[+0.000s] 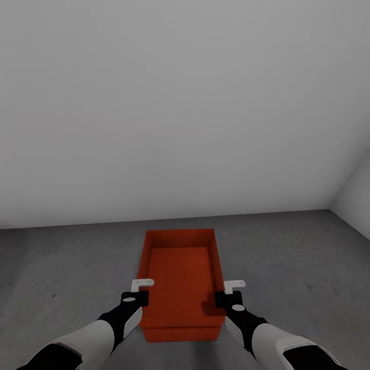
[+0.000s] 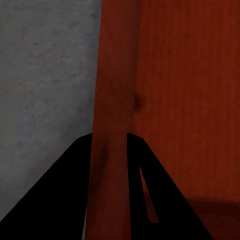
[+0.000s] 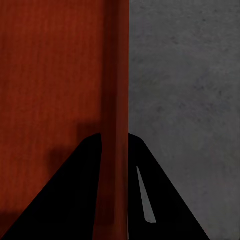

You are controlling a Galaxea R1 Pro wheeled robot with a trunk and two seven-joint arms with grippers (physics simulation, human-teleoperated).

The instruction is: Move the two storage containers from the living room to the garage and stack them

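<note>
An orange-red storage container point(image 1: 180, 267) is right in front of me in the garage, long side pointing away, over the dark grey concrete floor point(image 1: 67, 267). My left gripper point(image 1: 139, 294) is shut on its left wall point(image 2: 112, 100), one finger on each side of the rim. My right gripper point(image 1: 227, 295) is shut on its right wall point(image 3: 116, 90) the same way. The bin's inside point(image 3: 50, 75) holds nothing. I cannot tell whether it rests on the second container or hangs just above it. The second container shows just beneath the held one.
A plain pale grey wall point(image 1: 180, 103) rises just beyond the container. A second wall point(image 1: 357, 195) meets it at a corner on the right. Bare concrete point(image 3: 185, 100) spreads to both sides of the bin.
</note>
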